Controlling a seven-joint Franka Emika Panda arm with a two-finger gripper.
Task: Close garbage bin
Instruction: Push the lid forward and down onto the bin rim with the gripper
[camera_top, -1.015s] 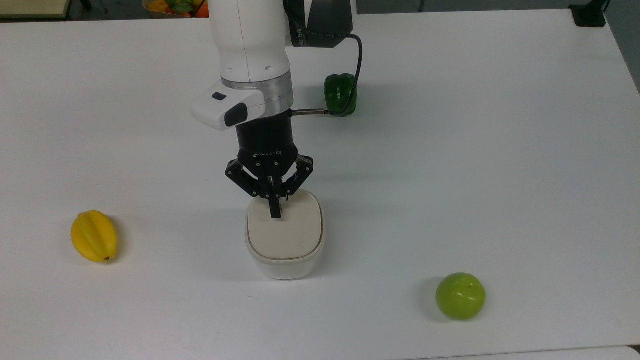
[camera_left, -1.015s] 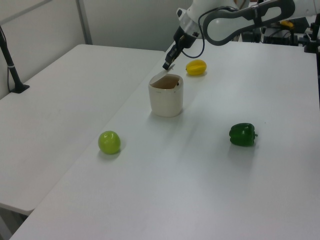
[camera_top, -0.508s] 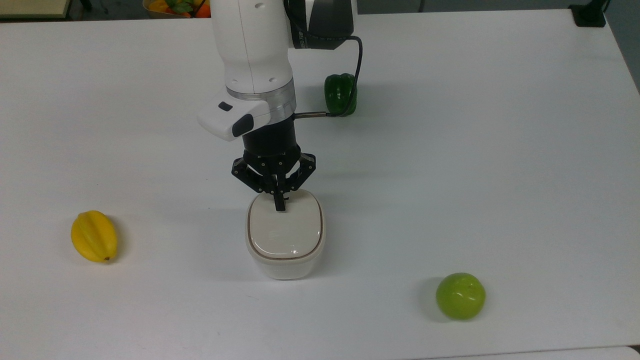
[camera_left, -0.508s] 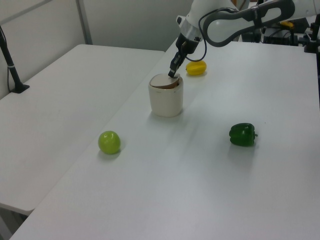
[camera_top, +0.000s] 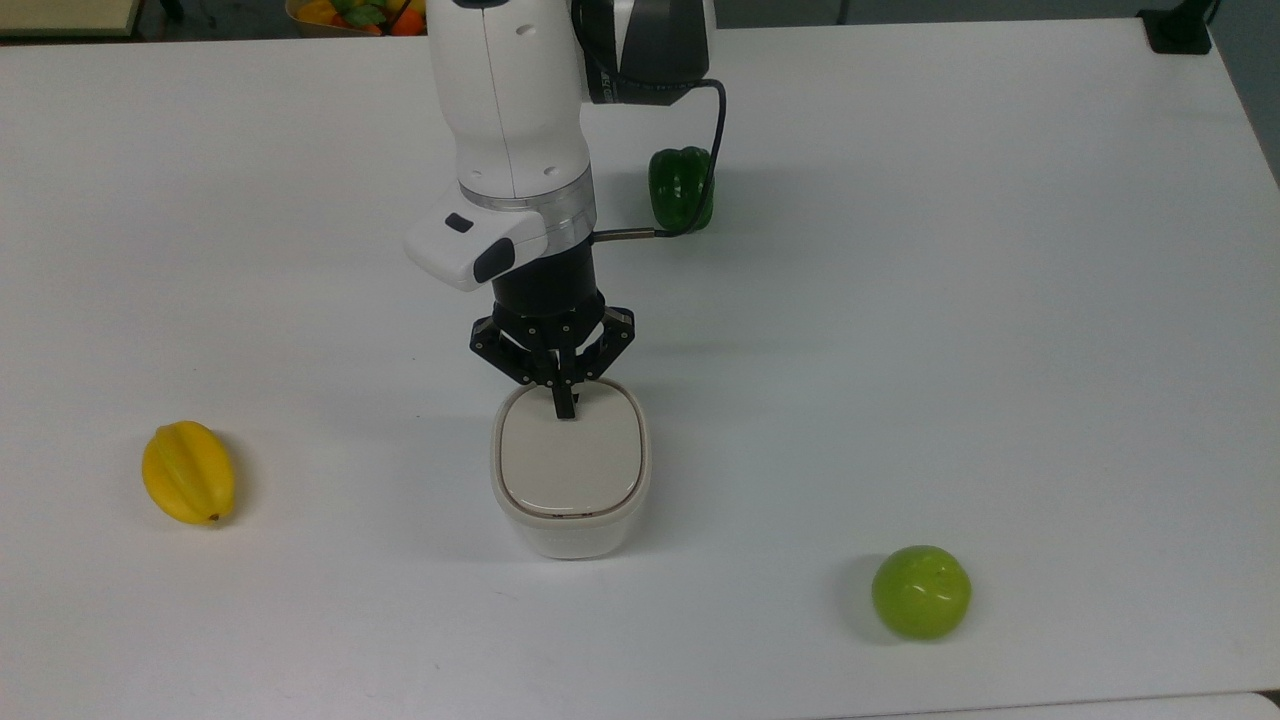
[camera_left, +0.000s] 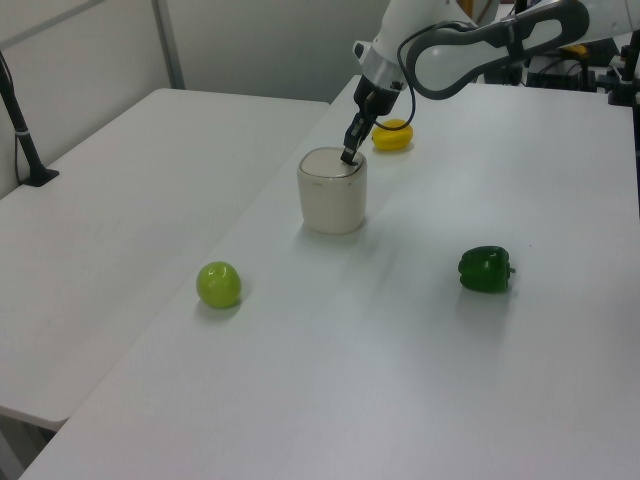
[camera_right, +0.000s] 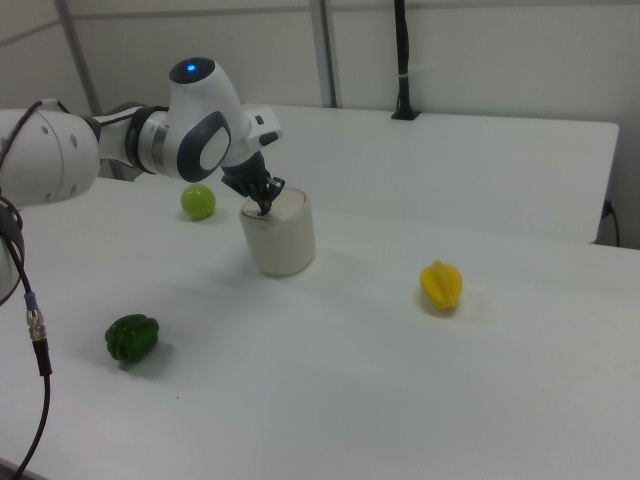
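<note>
The cream-white garbage bin (camera_top: 570, 525) (camera_left: 332, 200) (camera_right: 280, 245) stands in the middle of the white table. Its beige lid (camera_top: 570, 465) lies flat on the rim. My gripper (camera_top: 565, 408) (camera_left: 348, 156) (camera_right: 264, 207) is shut, fingertips together, pressing on the lid's back edge in the top view. Nothing is held between the fingers.
A yellow starfruit (camera_top: 188, 472) (camera_right: 441, 285) lies at the top view's left. A green apple (camera_top: 920, 592) (camera_left: 218, 285) sits at the top view's lower right. A green bell pepper (camera_top: 680, 187) (camera_left: 485, 269) rests to the right of the arm in the top view. The table (camera_top: 1000, 300) is wide.
The lid went from raised and tilted to flat on the bin. My shut gripper came down with it toward the lid's back edge.
</note>
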